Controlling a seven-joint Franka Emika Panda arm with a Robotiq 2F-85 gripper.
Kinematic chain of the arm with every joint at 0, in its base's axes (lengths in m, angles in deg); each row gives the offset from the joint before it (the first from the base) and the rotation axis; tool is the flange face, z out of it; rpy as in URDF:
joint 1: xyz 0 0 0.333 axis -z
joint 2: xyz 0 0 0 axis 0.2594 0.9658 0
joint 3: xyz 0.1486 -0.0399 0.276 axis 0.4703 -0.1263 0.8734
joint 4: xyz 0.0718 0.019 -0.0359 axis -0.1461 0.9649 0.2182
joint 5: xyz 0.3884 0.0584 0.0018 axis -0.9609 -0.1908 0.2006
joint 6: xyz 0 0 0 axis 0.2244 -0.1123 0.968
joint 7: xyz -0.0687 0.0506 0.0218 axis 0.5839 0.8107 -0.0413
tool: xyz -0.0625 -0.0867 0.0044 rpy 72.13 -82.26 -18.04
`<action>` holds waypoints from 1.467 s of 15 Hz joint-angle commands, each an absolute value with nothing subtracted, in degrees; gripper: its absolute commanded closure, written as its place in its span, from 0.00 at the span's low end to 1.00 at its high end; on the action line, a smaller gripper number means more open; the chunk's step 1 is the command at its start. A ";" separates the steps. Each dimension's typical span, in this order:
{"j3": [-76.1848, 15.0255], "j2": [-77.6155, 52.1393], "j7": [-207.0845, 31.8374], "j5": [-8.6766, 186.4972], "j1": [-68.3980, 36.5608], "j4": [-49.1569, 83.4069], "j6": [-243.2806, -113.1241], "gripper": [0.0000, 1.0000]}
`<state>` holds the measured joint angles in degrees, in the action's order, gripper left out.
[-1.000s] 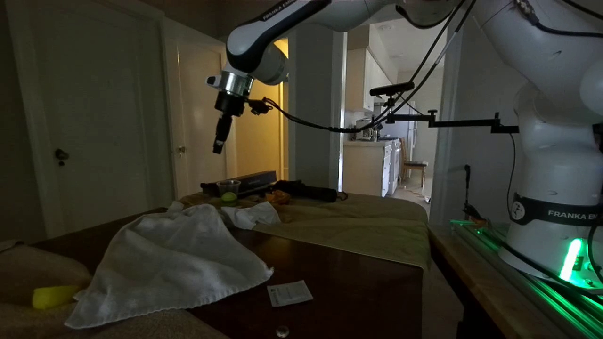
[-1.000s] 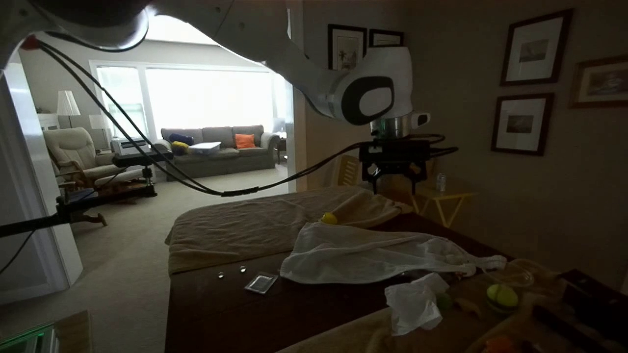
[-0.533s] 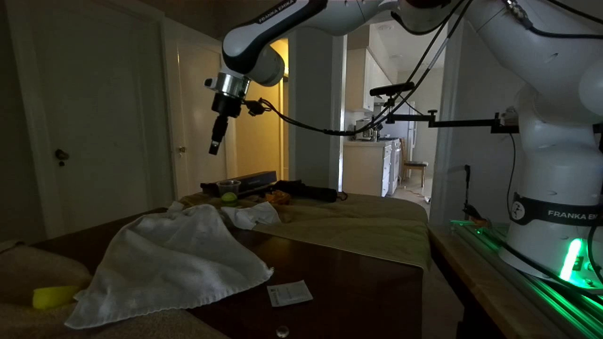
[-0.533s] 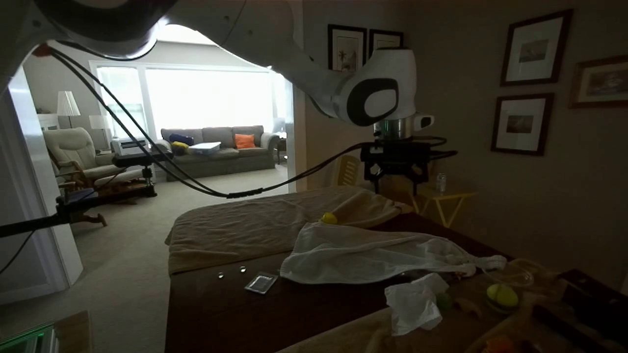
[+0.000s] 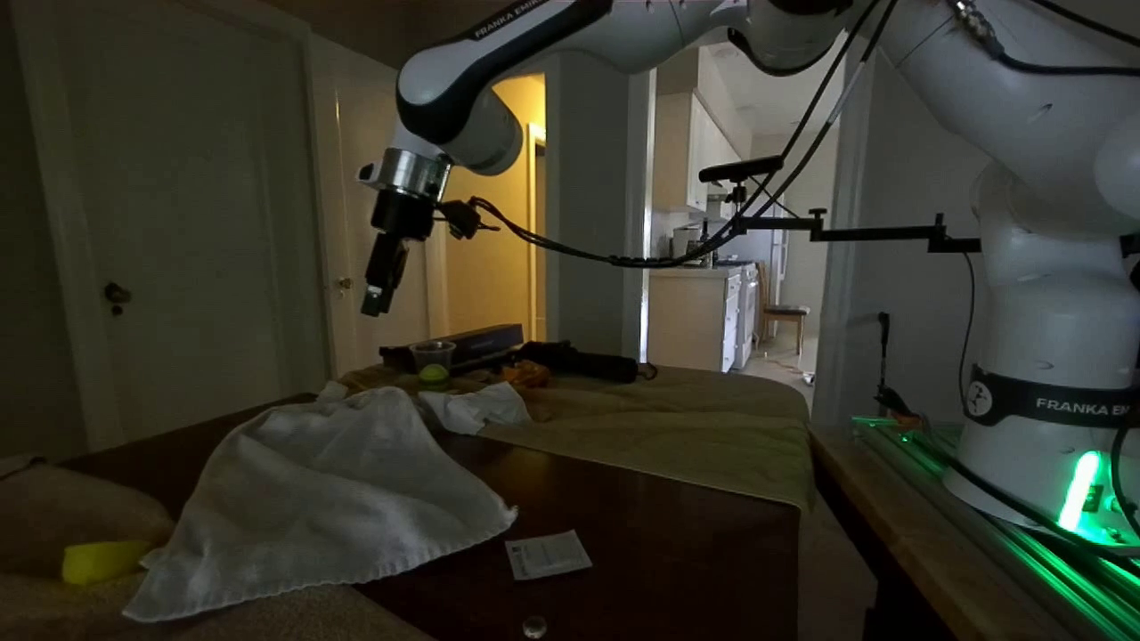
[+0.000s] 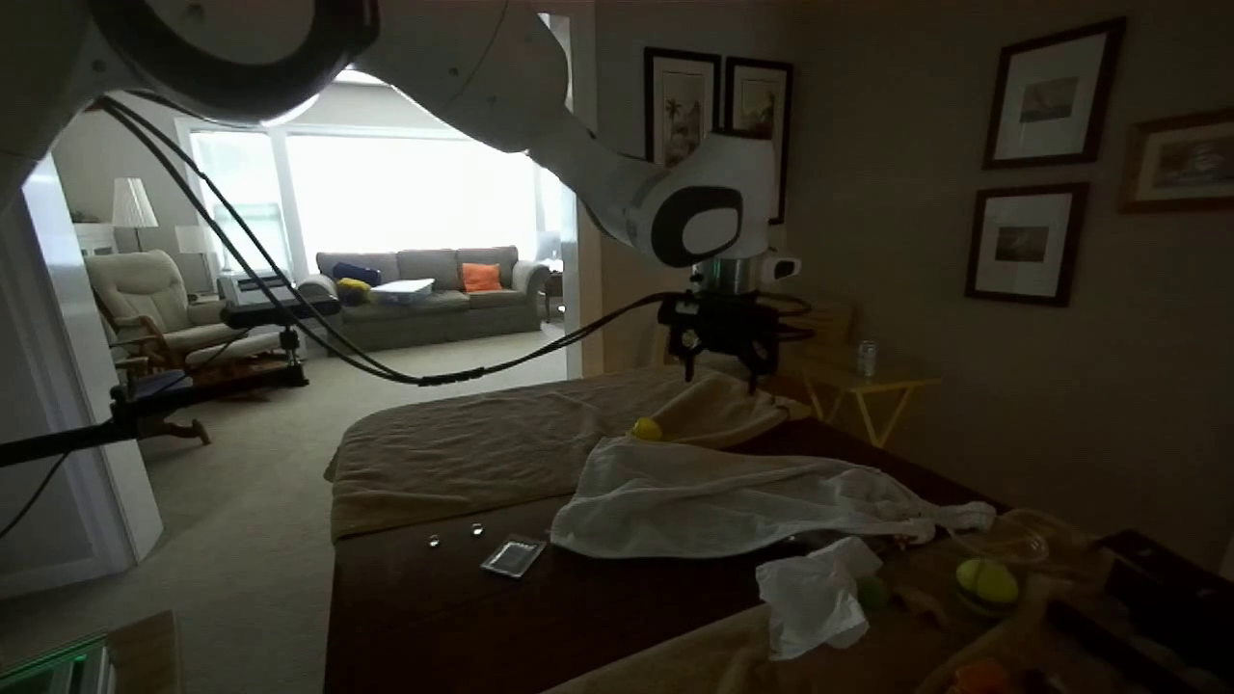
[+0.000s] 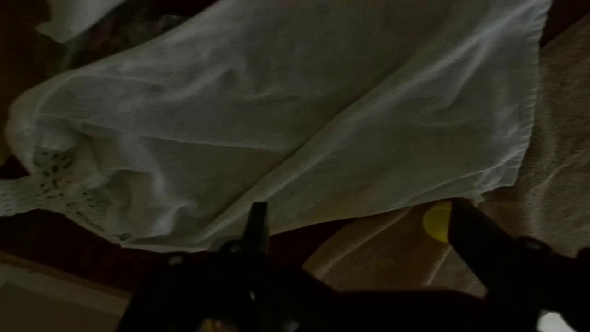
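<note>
Slightly lower than before, the empty jaws hang spread wide, well clear of the white cloth (image 5: 334,503).

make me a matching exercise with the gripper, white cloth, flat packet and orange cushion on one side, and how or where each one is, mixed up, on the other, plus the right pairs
Column one
1. gripper
2. white cloth
3. flat packet
4. orange cushion

Column two
A. on the grey sofa
B. lying on the bare dark tabletop, without folds
C. open, up in the air
D. spread out in loose folds

Right pairs: 1-C, 2-D, 3-B, 4-A
</note>
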<state>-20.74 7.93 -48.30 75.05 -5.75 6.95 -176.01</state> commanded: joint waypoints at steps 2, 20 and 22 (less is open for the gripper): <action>-16.30 8.20 -52.39 72.79 -7.30 8.04 -172.72 0.00; -12.18 24.85 -50.33 74.42 -11.80 -6.51 -170.77 0.00; -11.52 25.05 -48.67 74.20 -11.55 -7.51 -170.70 0.00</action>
<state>-11.49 24.96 -48.57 74.16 -11.48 -7.32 -170.84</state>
